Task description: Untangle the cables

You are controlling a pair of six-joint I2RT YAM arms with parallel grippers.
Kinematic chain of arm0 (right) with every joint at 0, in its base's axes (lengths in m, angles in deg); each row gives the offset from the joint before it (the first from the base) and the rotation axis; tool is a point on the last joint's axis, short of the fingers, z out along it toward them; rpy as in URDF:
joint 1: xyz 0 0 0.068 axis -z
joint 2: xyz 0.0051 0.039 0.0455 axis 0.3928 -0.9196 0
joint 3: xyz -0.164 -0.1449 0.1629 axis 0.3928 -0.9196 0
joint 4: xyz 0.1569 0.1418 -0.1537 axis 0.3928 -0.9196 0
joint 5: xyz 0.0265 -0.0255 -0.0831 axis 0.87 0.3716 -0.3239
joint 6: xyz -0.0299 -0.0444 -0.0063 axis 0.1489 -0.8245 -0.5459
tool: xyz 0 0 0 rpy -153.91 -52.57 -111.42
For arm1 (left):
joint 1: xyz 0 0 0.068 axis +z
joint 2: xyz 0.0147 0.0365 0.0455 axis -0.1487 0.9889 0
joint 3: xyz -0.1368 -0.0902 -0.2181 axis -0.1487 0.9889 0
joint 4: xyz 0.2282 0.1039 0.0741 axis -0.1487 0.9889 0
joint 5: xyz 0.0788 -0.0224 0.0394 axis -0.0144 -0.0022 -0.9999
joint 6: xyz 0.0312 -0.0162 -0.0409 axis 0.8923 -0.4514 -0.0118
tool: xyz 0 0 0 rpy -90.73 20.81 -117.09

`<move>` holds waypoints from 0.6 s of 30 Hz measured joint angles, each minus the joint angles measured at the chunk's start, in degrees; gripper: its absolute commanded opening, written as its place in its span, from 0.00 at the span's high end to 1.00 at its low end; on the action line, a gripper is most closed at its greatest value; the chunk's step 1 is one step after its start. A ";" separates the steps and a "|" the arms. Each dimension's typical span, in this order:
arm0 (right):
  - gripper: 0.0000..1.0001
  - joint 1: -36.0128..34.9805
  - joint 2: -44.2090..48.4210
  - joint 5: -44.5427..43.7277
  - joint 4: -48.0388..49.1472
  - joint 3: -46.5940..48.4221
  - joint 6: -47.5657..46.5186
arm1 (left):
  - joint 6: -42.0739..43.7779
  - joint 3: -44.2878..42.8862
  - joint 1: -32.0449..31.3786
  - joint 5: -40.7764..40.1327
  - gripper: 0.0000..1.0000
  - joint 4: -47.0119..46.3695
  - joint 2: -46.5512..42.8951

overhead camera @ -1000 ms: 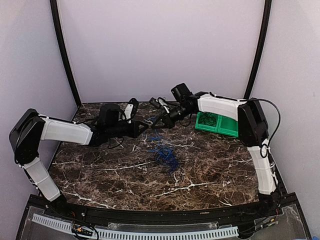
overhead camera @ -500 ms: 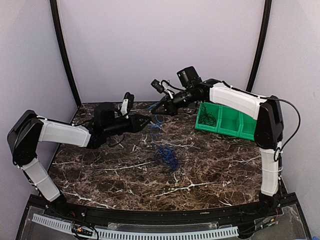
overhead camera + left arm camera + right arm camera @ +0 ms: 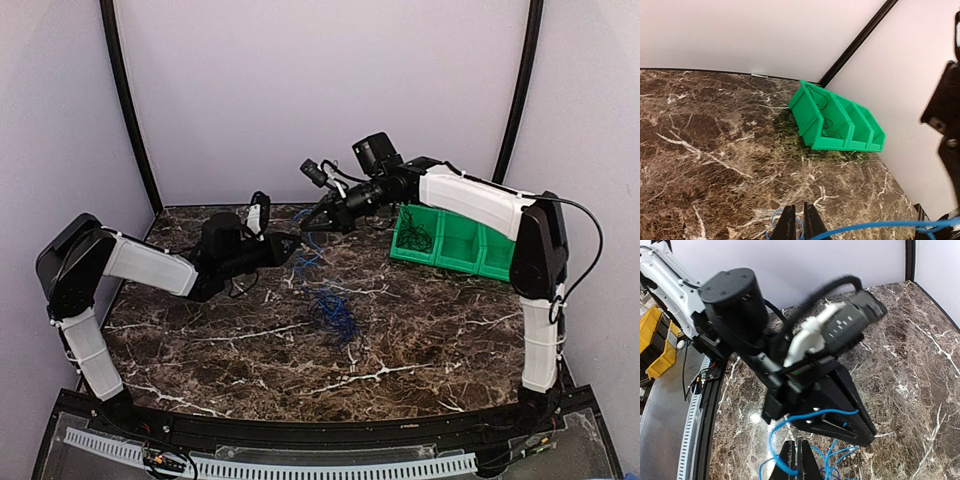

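Two arms meet over the far half of the table (image 3: 200,340).

Overhead view: the cables (image 3: 330,312) lie mostly as a blue clump on the marble near the middle. A few strands rise from it to the two tools above. The left gripper (image 3: 287,246) reaches in low from the left, its arm stretched nearly level. The right gripper (image 3: 318,218) hangs higher, its arm arched over from the right above the green bins (image 3: 450,245), one of which holds some dark wires. The two tools sit just beside each other.

Left wrist view: its fingers (image 3: 787,227) stand almost together with a slim gap between them. A blue strand crosses just beside them. Whether any wire sits in the gap cannot be told.

Right wrist view: its fingers (image 3: 804,462) are pressed together, pinching a blue strand. The strand loops away toward the left tool, and a length of blue wire lies across that tool's black body.

Risks, as judged:
- The tools are close enough that a further pull or turn could knock them together.
- With the clump loose on the table, an upward pull may lift or tighten the whole knot instead of freeing one wire.
- A thin strand may slip from the pinch, or snag on the left tool's body.
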 measured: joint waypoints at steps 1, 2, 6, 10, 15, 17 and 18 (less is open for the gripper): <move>1.00 0.00 0.44 0.70 -0.48 0.00 -0.02 | -0.15 0.02 0.07 -1.07 0.93 -0.13 0.92; 1.00 0.00 1.01 1.11 -0.85 0.00 -0.13 | -0.22 0.04 0.15 -1.77 0.93 -0.17 1.64; 1.00 0.02 5.49 2.82 -2.78 0.00 -1.16 | -0.87 1.16 1.03 -4.28 0.95 -1.25 3.54; 1.00 0.17 10.71 3.91 -5.35 0.83 -3.02 | -1.22 3.26 2.82 -5.01 0.95 -3.63 3.82; 1.00 1.40 11.85 5.09 -8.61 1.60 -4.48 | -1.73 5.38 3.96 -4.81 0.95 -7.63 3.80; 1.00 2.75 11.85 6.05 -9.70 1.60 -4.52 | -1.77 6.19 4.33 -4.76 0.95 -7.91 3.80; 1.00 3.56 11.91 6.64 -9.75 1.60 -4.50 | -1.77 6.40 4.42 -4.85 0.94 -7.87 3.80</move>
